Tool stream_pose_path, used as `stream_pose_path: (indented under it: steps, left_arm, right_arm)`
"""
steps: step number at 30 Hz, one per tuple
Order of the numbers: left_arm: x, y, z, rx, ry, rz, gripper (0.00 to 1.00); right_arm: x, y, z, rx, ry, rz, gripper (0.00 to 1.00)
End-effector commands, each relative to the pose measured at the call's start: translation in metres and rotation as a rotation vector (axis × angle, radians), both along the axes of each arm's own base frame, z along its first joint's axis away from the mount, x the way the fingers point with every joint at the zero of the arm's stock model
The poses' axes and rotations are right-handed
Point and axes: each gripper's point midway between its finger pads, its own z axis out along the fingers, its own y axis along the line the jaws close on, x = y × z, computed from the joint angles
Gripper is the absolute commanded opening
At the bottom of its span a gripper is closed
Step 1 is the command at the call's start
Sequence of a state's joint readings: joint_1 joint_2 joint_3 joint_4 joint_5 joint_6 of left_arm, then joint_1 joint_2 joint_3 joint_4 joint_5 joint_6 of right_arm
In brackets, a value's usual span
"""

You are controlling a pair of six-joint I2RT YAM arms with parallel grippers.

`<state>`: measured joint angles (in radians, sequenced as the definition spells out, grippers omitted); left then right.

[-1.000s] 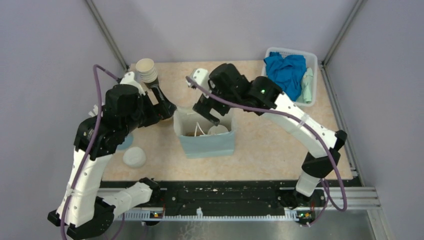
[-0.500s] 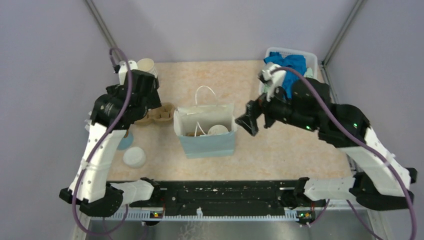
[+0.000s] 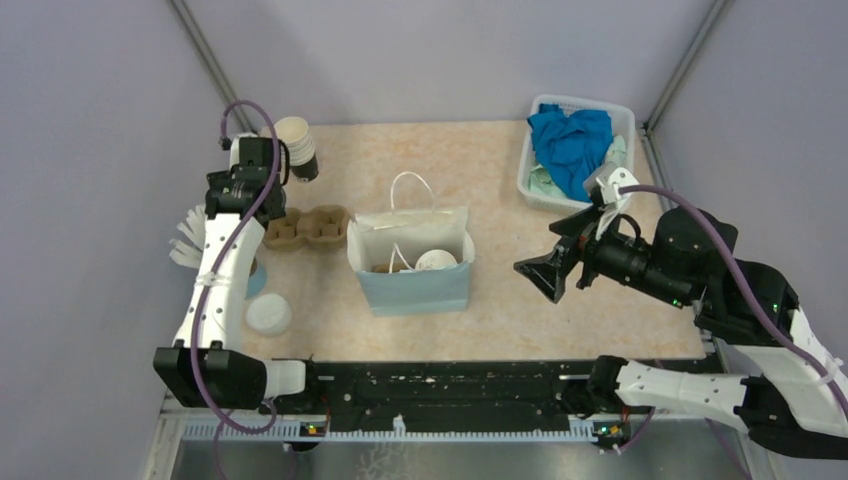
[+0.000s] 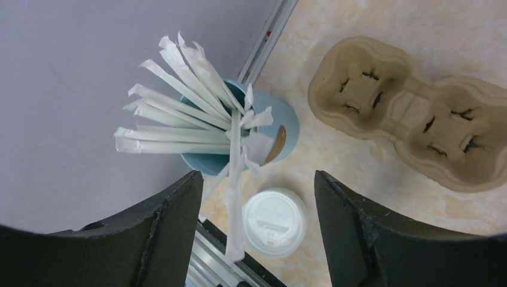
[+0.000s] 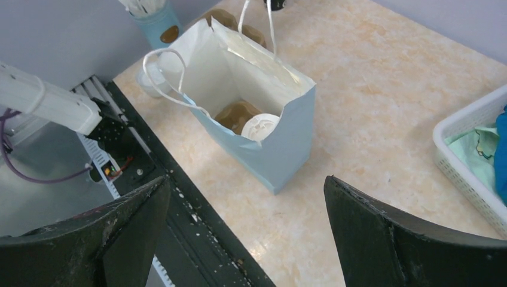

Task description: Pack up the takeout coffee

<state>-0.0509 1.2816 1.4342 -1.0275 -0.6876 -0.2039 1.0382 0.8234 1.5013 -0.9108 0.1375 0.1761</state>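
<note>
The takeout coffee stands inside the light blue paper bag [image 3: 415,285]. Only its round white lid [image 3: 435,260] shows from above. In the right wrist view the lid [image 5: 261,127] sits low in the open bag [image 5: 287,149], with something brown beside it. My right gripper [image 3: 545,272] is open and empty, to the right of the bag and apart from it; its jaws [image 5: 246,182] stand wide. My left gripper [image 3: 240,190] is raised at the far left, away from the bag. It is open and empty [image 4: 256,185] high above the table.
A blue cup of wrapped straws [image 4: 287,128] and a loose white lid [image 4: 274,222] lie below my left gripper. A cardboard cup carrier [image 3: 307,228] sits left of the bag. A stack of lidless cups [image 3: 295,140] is far left. A white basket [image 3: 620,120] of cloths is far right.
Both arms have drawn back from the bag. My right gripper left the bag's mouth and swung right and nearer. My left arm came down and moved toward the far left.
</note>
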Motion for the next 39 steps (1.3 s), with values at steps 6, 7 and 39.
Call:
stream_pose_path:
  steps: [6, 7, 39]
  left_arm:
    - [0.019, 0.031, -0.007, -0.006, -0.027, 0.004, 0.58]
    - [0.018, 0.032, -0.01, -0.003, -0.023, 0.01, 0.55]
    - [-0.023, 0.057, 0.086, 0.121, -0.225, 0.156, 0.0]
  right_arm:
    - [0.004, -0.006, -0.005, -0.039, -0.039, -0.014, 0.99]
    - [0.004, -0.007, -0.005, -0.041, -0.041, -0.014, 0.99]
    - [0.002, -0.004, 0.002, -0.017, 0.017, -0.03, 0.99]
